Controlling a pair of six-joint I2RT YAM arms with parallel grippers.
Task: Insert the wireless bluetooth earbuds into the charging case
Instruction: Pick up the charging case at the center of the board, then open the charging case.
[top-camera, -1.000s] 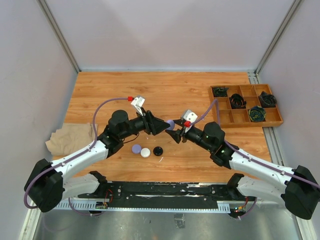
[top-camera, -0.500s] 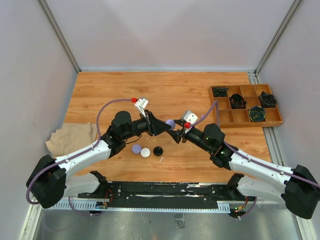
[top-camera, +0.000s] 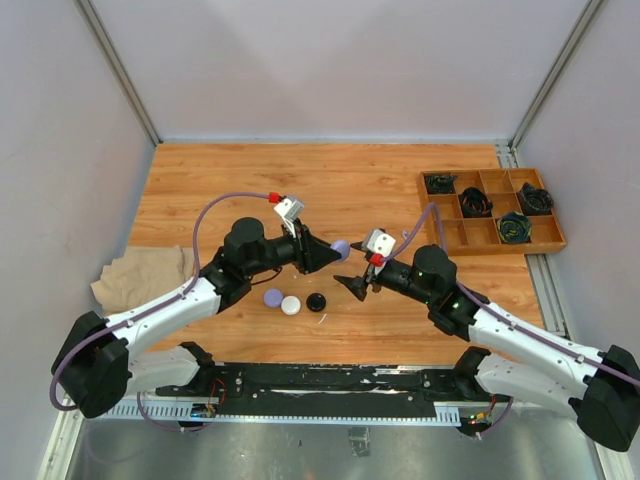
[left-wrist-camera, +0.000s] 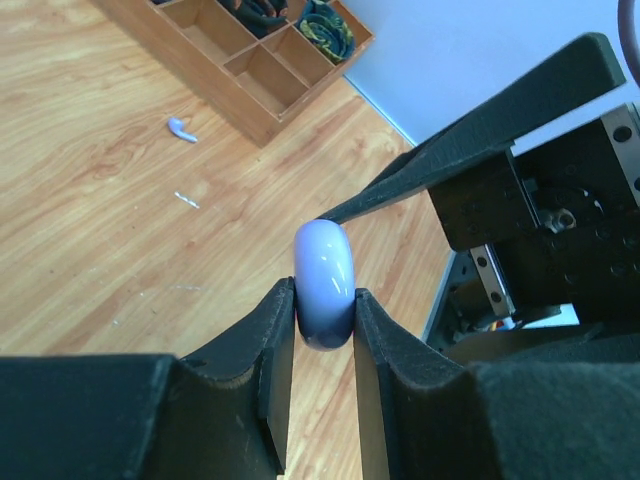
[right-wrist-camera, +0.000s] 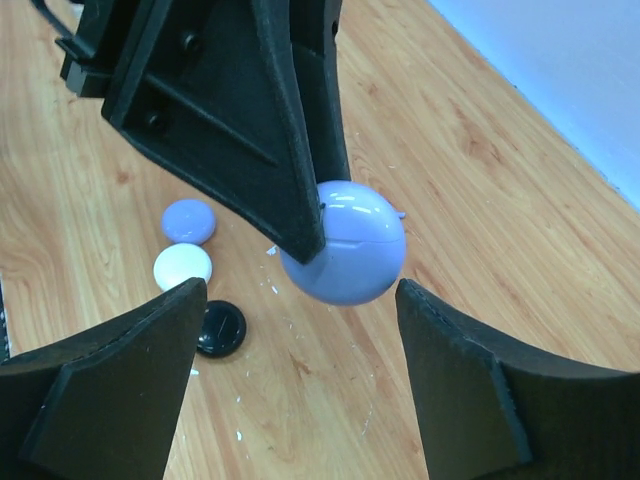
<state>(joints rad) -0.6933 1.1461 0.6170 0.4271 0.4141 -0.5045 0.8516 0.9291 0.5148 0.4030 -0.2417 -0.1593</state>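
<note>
Left claw (left-wrist-camera: 323, 297) is clamped on a lavender case (left-wrist-camera: 323, 262), pinched edge-on between the two fingers and held clear of the table (top-camera: 240, 180). Right claw (right-wrist-camera: 298, 295) is spread wide and holds nothing; the case hangs ahead of its fingers and touches neither. From above, the right claw sits at about 5 o'clock of the case. One lavender earbud (left-wrist-camera: 181, 128) lies loose on the wood. In the left wrist view it is between 10 and 11 o'clock of the case, well apart from the claw and near the tray (left-wrist-camera: 196, 62). From above, three round pucks (top-camera: 290, 305), lavender, white and black, sit in a row at 7 o'clock of the case. The tray, with coiled cables (top-camera: 476, 202) in its compartments, is near 3 o'clock.
</note>
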